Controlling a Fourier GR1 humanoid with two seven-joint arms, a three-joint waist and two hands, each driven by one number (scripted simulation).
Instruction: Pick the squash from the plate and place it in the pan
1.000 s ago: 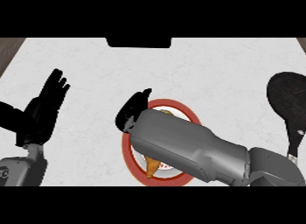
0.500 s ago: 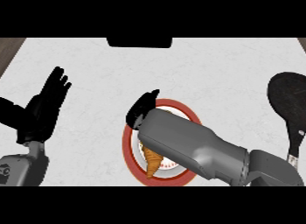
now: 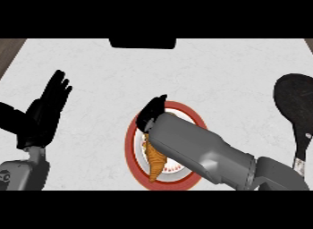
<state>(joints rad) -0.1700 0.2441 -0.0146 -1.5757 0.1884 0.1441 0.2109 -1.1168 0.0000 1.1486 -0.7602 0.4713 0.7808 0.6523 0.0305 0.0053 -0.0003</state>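
Orange and ridged, the squash [image 3: 154, 162] lies on the red-rimmed plate [image 3: 194, 117] near the front edge of the white counter [image 3: 205, 71], its pointed tip toward that front edge. Much of it, and most of the plate's right half, is hidden by the grey right forearm [image 3: 199, 147], which crosses the plate slantwise from the front right corner. The right hand [image 3: 151, 113] sits over the plate's left rim, at the squash's blunt end; only a dark sliver of it shows past the wrist, so whether its fingers are spread or curled on the squash cannot be told. The black pan [image 3: 303, 98] rests well apart at the counter's right edge, its handle [image 3: 302, 150] running toward the front. The left hand [image 3: 39, 117] rests wide open near the left edge, fingers up and thumb out, holding nothing. A dark block [image 3: 142, 43] lies at the middle of the back edge.
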